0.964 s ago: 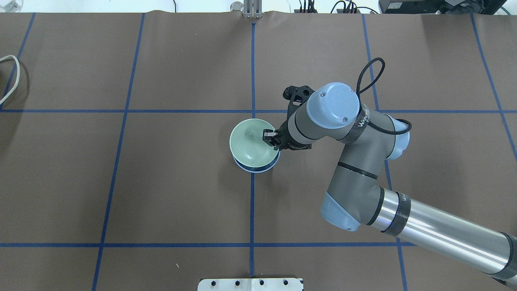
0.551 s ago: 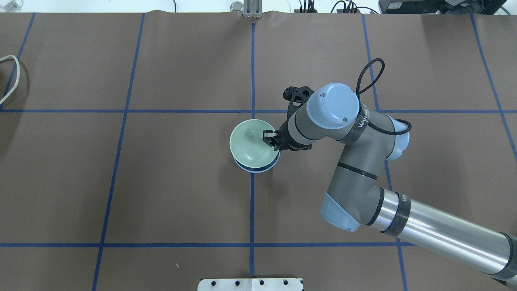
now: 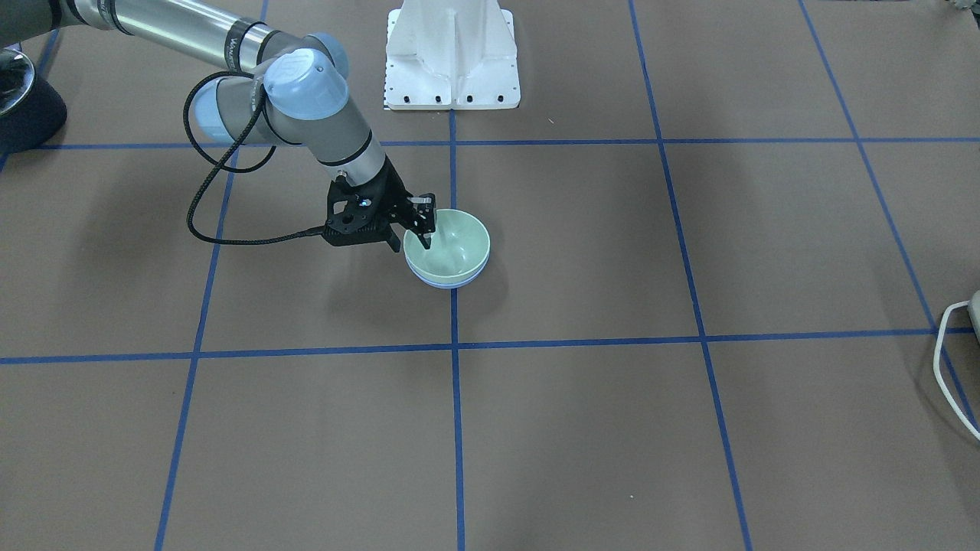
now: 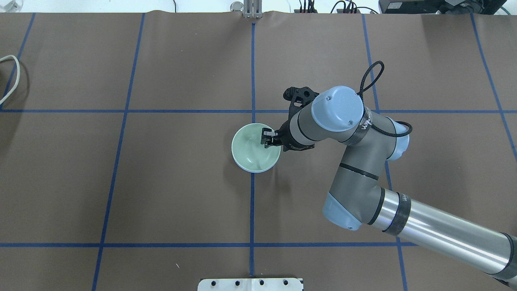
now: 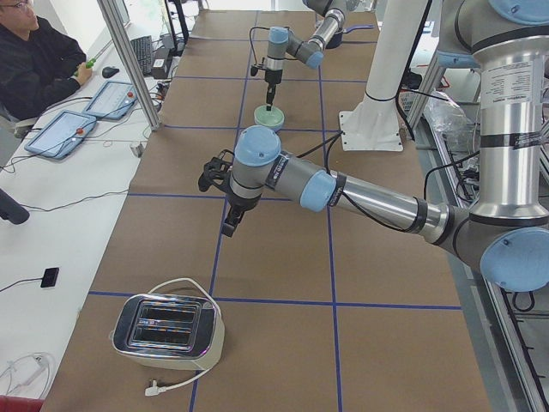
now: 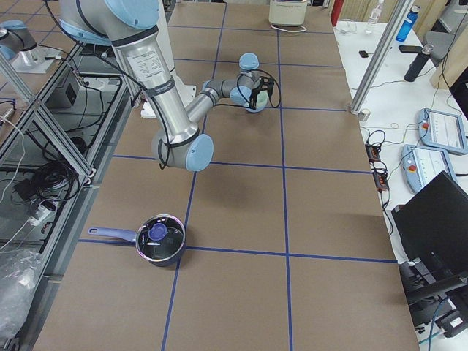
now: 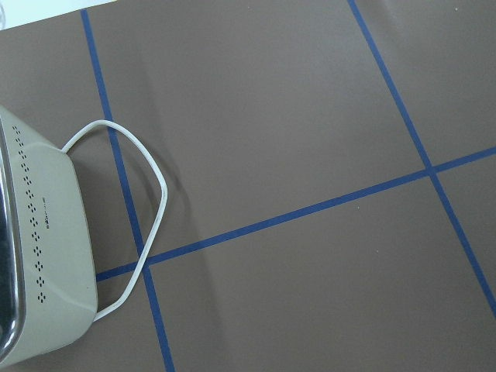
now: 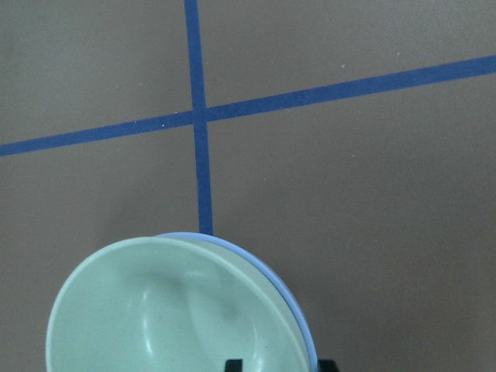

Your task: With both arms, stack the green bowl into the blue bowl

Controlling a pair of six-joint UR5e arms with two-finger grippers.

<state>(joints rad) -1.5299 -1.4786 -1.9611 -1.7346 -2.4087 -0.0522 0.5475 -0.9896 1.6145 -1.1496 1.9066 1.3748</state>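
The green bowl (image 4: 252, 149) sits nested in the blue bowl (image 4: 258, 171) at the table's middle, on a blue tape line. Only the blue bowl's rim shows as a thin crescent in the front view (image 3: 448, 284) and in the right wrist view (image 8: 283, 291). My right gripper (image 4: 268, 139) straddles the green bowl's (image 3: 455, 241) right rim, one finger inside and one outside, and is opening. The green bowl (image 8: 155, 318) fills the right wrist view's bottom. My left gripper (image 5: 230, 225) hangs above bare table near the toaster. I cannot tell whether it is open.
A toaster (image 5: 167, 330) with a white cord (image 7: 132, 232) stands at the table's left end. A dark pot with a lid (image 6: 159, 240) stands at the right end. The white pedestal base (image 3: 452, 53) is at the robot's side. An operator (image 5: 34, 60) sits beside the table.
My right gripper is letting go of the green bowl. It was offset above the blue bowl and now sits down in it, leaving only a thin blue rim in view.
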